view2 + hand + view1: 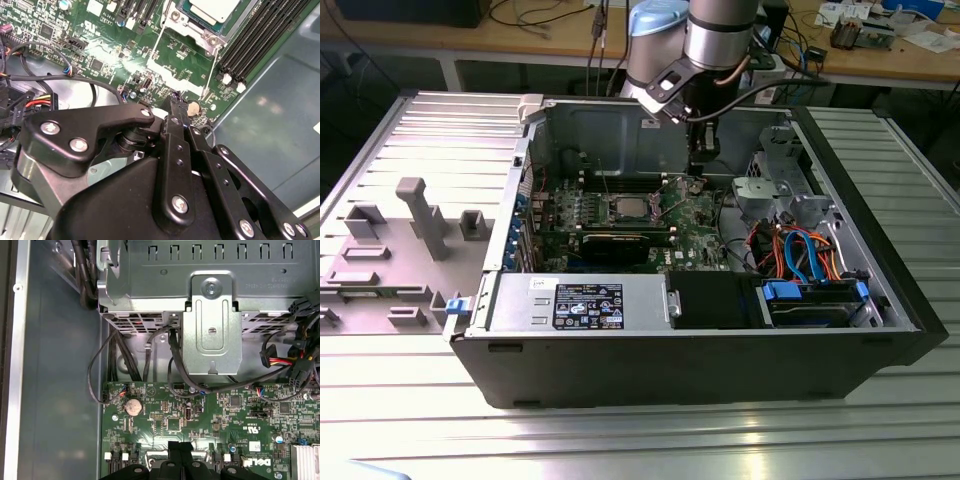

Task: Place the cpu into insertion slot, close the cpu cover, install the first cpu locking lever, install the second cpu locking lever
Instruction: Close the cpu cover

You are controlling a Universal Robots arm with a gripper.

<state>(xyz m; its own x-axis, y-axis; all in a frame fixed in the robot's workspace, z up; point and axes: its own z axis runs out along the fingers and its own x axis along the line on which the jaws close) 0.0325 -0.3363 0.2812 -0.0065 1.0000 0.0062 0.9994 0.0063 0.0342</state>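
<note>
Gripper (176,106) was matte black throughout. Flat linkage bars (75,132) sat either side of the fingers (173,131), with a silver round-head screw (180,204) at each pivot behind them. Further back from the fingertips was a rounded black body. Arm (720,35) above the fingers was silver-grey tube with a pale blue joint cap (655,18). Black cable (752,62) ran down the tube toward the fingers. Grey angled bracket (660,92) was on the wrist.

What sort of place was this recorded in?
Probably a robotics lab or workshop: an opened computer case sits on a ribbed metal table, a robot arm reaches into it, and wooden workbenches with cables stand behind.
</note>
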